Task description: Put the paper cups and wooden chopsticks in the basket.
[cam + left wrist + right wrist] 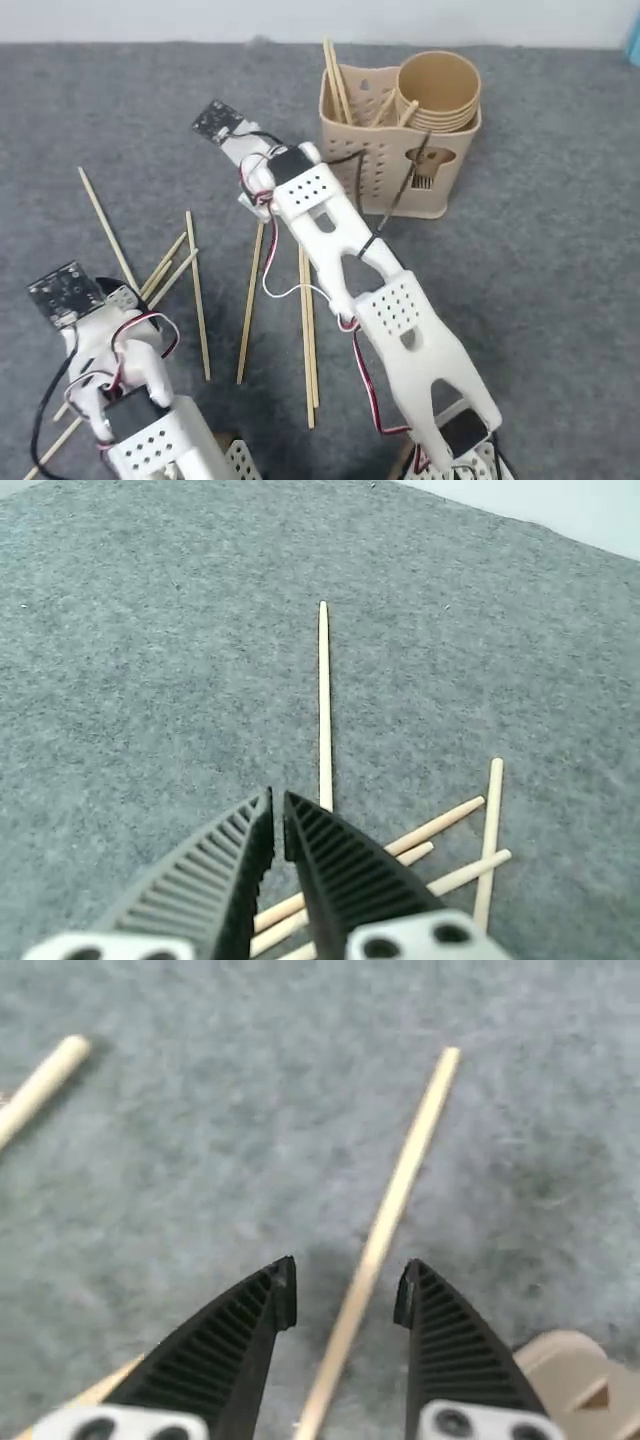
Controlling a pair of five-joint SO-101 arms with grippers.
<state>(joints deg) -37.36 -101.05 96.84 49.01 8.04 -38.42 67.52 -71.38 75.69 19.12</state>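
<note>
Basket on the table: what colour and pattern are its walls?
Beige basket, walls perforated with small slots; clearest in the high view.

Right pincer (345,1290) has its jaws spread with a chopstick (400,1180) running right through the gap, and bare grey mat (200,1160) either side for the fingers. A second chopstick (40,1080) lies well off to one side. Ahead of the left pincer (278,805) a lone chopstick (323,700) points away with open mat all round it. A bunch of chopsticks (440,840) clutters the spot just beside its tips. The basket (455,150), near the right pincer, is half taken up by paper cups (438,85).
</note>
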